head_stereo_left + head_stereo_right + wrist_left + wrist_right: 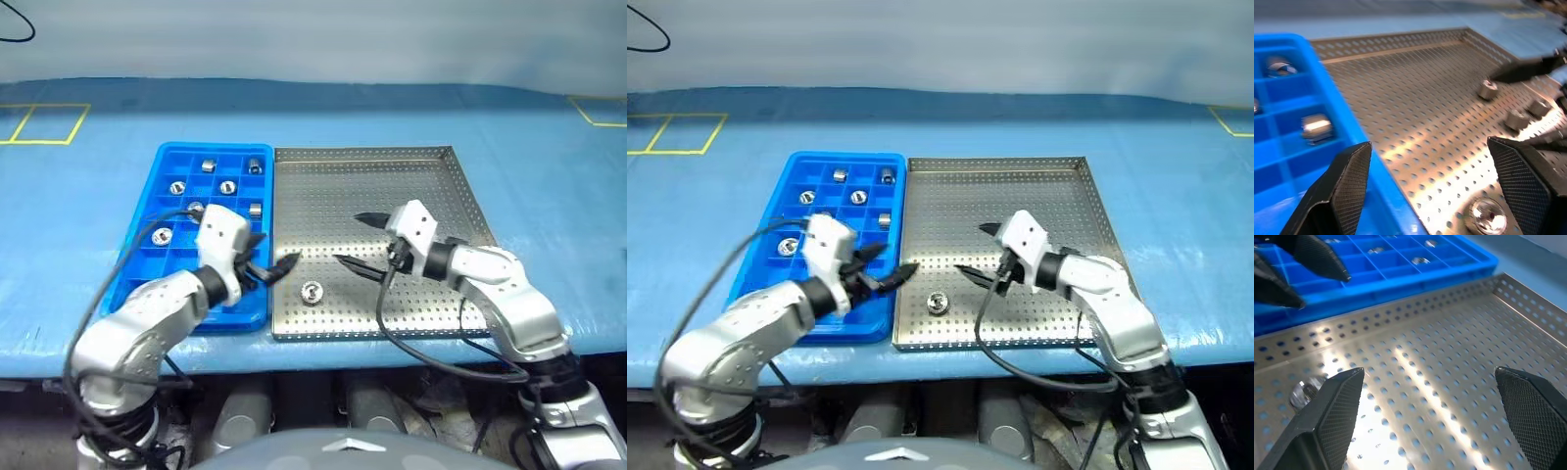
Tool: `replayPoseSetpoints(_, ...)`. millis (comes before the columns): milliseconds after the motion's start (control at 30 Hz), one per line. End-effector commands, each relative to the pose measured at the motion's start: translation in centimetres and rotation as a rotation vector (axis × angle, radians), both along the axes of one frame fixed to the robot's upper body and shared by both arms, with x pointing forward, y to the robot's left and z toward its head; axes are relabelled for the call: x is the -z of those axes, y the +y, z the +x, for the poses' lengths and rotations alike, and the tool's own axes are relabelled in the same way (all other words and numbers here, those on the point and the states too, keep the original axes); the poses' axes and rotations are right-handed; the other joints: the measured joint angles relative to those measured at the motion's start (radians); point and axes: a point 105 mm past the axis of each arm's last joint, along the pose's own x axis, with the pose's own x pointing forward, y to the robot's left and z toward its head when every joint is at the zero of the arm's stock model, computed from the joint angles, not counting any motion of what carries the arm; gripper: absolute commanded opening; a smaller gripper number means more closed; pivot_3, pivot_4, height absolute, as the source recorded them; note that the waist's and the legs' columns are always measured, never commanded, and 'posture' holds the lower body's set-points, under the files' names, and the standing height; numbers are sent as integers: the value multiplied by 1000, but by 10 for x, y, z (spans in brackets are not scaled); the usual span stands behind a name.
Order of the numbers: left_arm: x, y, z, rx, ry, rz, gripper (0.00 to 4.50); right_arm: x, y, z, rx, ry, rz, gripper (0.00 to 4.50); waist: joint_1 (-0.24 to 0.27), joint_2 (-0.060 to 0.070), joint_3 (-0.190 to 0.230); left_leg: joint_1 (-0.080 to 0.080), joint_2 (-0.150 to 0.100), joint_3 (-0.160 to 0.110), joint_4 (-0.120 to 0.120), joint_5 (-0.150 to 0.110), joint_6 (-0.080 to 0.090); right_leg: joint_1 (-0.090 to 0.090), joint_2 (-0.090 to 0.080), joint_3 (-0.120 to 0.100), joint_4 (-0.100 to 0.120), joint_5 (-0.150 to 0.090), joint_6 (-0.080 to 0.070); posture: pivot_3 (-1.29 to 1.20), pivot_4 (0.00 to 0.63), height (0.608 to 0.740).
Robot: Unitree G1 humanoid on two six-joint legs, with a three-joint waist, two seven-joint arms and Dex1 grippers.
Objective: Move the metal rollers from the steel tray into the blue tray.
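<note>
steel tray [431,186] — perforated grey metal, brushed sheen. blue tray [147,227] — glossy moulded plastic. rollers [311,291] — shiny polished metal. gripper fingers [1337,416] — matt black, fine crosshatch texture.

A blue cloth [88,196] covers the table top. Yellow tape lines [44,122] mark a square on it at the far left, and another yellow outline [598,113] sits at the far right. A black cable [18,31] loops at the far left corner.
</note>
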Motion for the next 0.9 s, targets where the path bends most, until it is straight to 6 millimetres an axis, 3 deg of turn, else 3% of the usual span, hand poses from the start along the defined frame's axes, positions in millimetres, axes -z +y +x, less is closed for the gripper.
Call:
replayPoseSetpoints(33,5,-3,6,58,-18,79,4107,-17,-4,-7,29,-68,8,4500,-19,0,0,0,1,0,0,0,0,0,1,0,0,0,0,-220,150,740)
replayPoseSetpoints(233,16,-3,10,114,-1,179,4107,-17,-1,-14,45,-66,23,4500,-58,0,0,1,2,3,0,0,0,0,3,4,1,0,2,-241,150,740)
replayPoseSetpoints(867,46,5,1,202,38,387,4107,-19,6,-12,27,-76,44,4500,-87,2,-1,3,2,7,0,0,1,-1,3,7,1,-1,8,-226,150,740)
replayPoseSetpoints(900,47,5,2,204,35,397,3939,-20,7,-11,26,-77,45,4500,-88,2,-1,3,2,7,0,0,1,-1,4,7,2,-1,8,-225,150,740)
